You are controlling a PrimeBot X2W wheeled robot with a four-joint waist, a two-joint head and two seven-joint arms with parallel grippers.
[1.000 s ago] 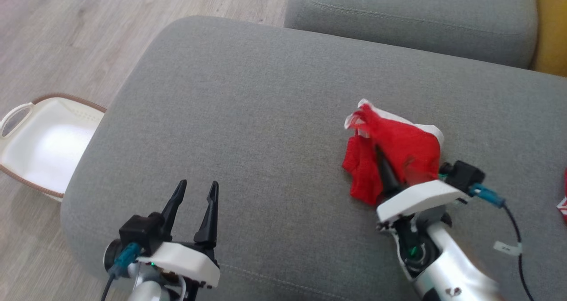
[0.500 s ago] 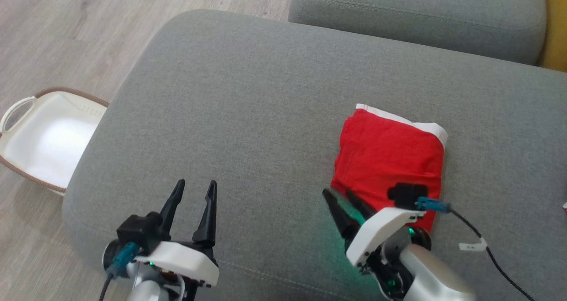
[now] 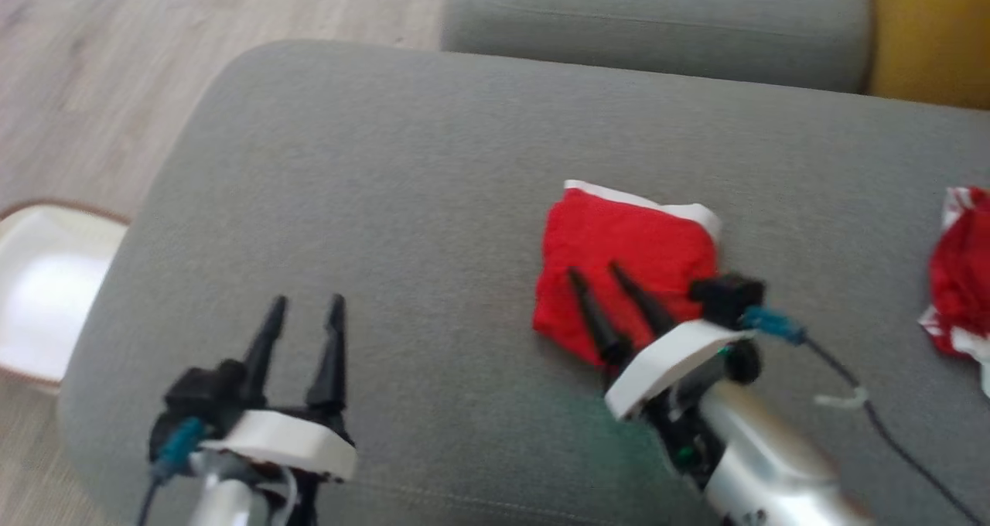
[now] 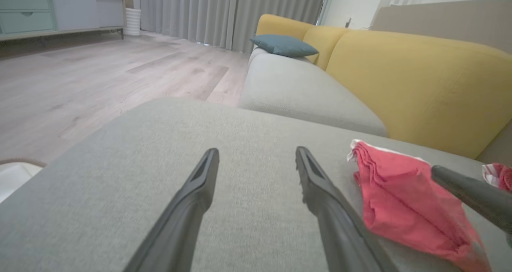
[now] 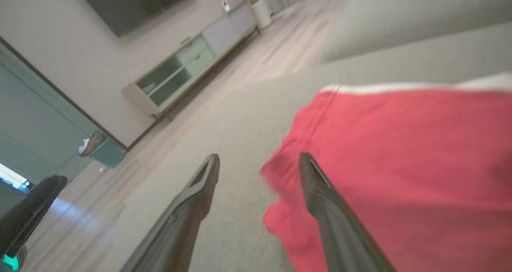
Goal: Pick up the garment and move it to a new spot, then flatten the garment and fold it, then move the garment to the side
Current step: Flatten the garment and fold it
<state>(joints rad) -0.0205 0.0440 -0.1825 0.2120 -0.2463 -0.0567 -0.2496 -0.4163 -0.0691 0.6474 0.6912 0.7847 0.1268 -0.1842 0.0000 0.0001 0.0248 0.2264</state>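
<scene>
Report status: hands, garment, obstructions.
Left hand open, empty. Right hand open, over folded red garment. Second red cloth lies apart, on the right.

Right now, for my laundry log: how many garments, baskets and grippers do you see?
garments: 2, folded garment, crumpled garment
basket: 1
grippers: 2, left gripper, right gripper
total: 5

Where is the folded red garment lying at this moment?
In the head view, the folded red garment lies on the grey cushion, right of centre, next to the open right gripper.
</scene>
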